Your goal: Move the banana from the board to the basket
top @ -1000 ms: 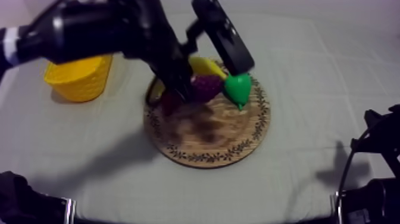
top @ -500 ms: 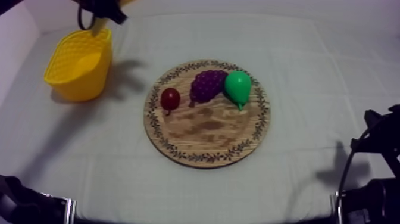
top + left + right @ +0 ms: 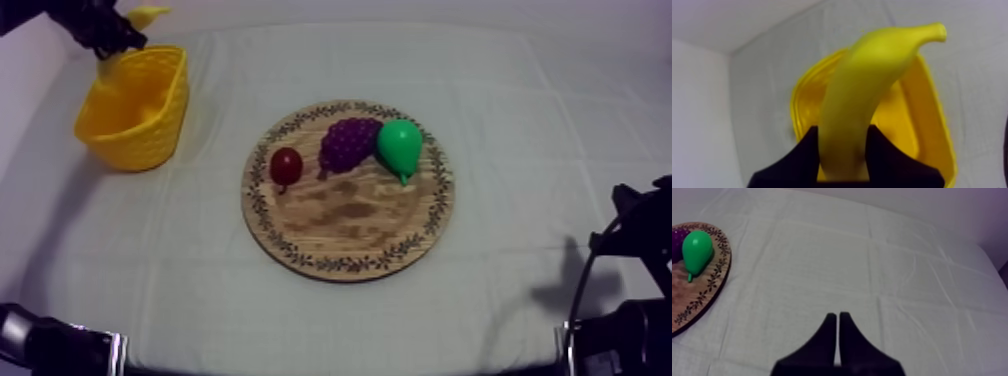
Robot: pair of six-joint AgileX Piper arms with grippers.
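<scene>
Within the last second the banana (image 3: 146, 15) has left the wooden board (image 3: 350, 215). The left arm (image 3: 85, 22), then bent low over the fruit, has swung away to the far corner at about 10 o'clock from the board. The banana now hangs over the yellow basket (image 3: 150, 130), grasped near its middle by the left jaws. From the left wrist, the banana (image 3: 872, 95) stands up between the two black halves, its tip curving away, with the basket's open mouth (image 3: 932, 115) directly behind it. The pick and the carry look finished; what seems left is to lower and let go. On the board remain the small red fruit (image 3: 286, 165), the grapes (image 3: 348, 143) and the pear (image 3: 400, 147), all undisturbed along its 12 o'clock half. From above, the banana's tip pokes past the basket's rim at 12 o'clock, so a release there could catch that edge. Bringing it a little toward 6 o'clock would probably centre it. The basket sits near the worktop (image 3: 520, 120) corner, with a pale wall close at 9 o'clock, so the free way out for the arm is toward 4 o'clock, over bare cloth. The right jaws are clenched on nothing, parked over bare cloth past the board's 3 o'clock edge.
</scene>
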